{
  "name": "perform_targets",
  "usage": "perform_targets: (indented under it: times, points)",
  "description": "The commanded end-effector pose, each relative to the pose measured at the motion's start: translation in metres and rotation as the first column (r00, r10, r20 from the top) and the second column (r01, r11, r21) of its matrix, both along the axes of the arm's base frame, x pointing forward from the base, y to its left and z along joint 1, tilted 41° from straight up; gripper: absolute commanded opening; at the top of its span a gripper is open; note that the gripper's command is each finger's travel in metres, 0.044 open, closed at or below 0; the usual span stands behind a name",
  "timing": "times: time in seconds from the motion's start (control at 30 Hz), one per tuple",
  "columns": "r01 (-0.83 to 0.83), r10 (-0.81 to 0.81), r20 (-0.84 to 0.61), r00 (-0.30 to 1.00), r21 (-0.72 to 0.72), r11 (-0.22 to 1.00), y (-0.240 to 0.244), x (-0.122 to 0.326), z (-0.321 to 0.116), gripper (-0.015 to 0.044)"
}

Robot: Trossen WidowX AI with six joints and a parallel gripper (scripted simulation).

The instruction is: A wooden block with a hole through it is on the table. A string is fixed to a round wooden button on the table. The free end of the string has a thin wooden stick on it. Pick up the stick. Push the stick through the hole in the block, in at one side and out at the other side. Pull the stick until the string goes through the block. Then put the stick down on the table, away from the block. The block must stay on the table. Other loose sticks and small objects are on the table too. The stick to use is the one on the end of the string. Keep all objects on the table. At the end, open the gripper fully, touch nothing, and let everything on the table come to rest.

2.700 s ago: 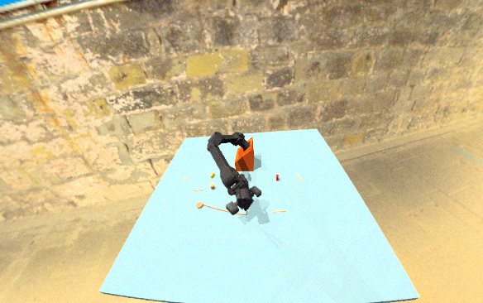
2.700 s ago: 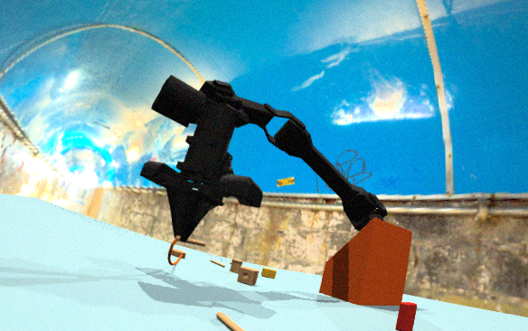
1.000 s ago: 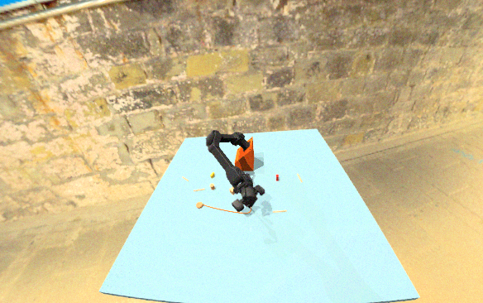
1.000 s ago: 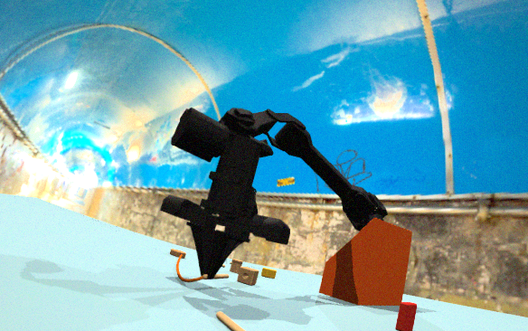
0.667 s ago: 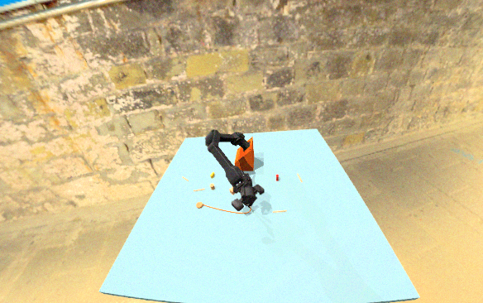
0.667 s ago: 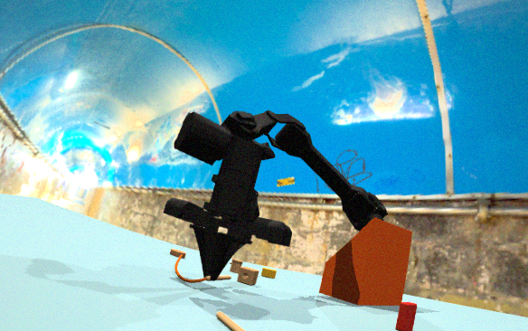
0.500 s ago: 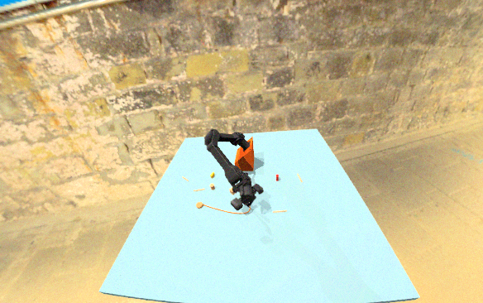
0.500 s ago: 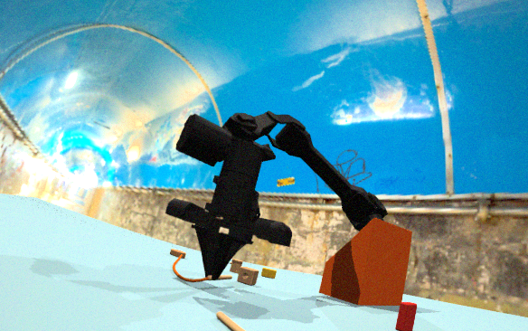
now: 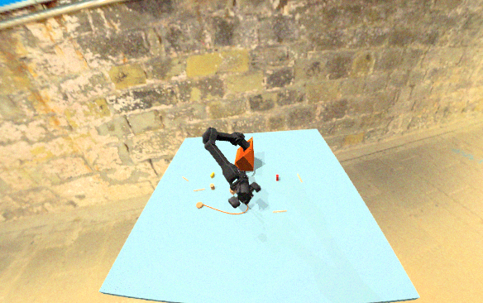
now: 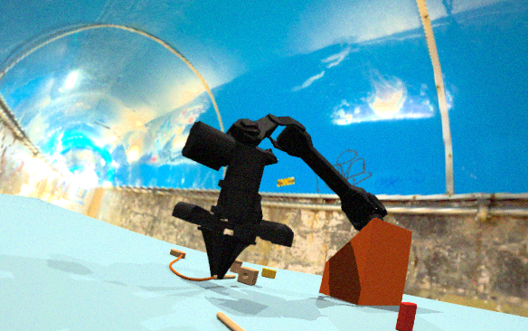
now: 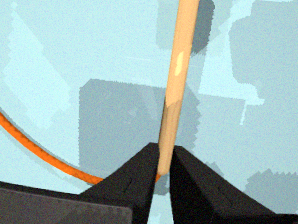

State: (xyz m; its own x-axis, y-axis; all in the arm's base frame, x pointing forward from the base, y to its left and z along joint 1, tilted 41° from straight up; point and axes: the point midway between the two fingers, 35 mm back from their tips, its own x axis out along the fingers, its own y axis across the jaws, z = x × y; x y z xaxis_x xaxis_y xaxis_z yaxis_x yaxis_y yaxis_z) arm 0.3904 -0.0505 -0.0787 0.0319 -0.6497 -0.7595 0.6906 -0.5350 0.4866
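Observation:
My gripper (image 10: 218, 276) (image 11: 164, 153) is shut on the string's stick (image 10: 230, 277) (image 11: 180, 65), near its string end, low over the table. The stick points away from the fingertips; in the exterior view its free end shows close to the holed block (image 9: 232, 191) (image 10: 248, 277). I cannot tell whether they touch. The block stands on the table, partly hidden by the gripper in the top view. The orange string (image 9: 231, 214) (image 10: 194, 279) (image 11: 60, 168) curves from the fingertips to the round button (image 9: 199, 204) (image 10: 177, 253). The block is out of the wrist view.
Several loose sticks lie around, one (image 9: 279, 211) (image 10: 229, 321) right of the gripper in the top view. A small tan piece (image 9: 212, 186) (image 10: 236, 266) and a yellow piece (image 9: 212, 175) (image 10: 268, 273) lie beyond the block. A red piece (image 9: 277, 177) (image 10: 406, 316) stands near the orange arm base (image 9: 245, 161) (image 10: 384, 267).

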Motion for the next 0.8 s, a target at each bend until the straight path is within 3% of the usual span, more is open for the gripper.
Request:
perform_targets:
  times: [0.0,0.77]
  points:
    - [-0.003,0.003,0.000,1.000,-0.001,1.000,-0.003,-0.003,0.003,0.0000]
    - [-0.003,0.003,-0.001,1.000,-0.003,1.000,-0.019,-0.026,0.015,0.0000]
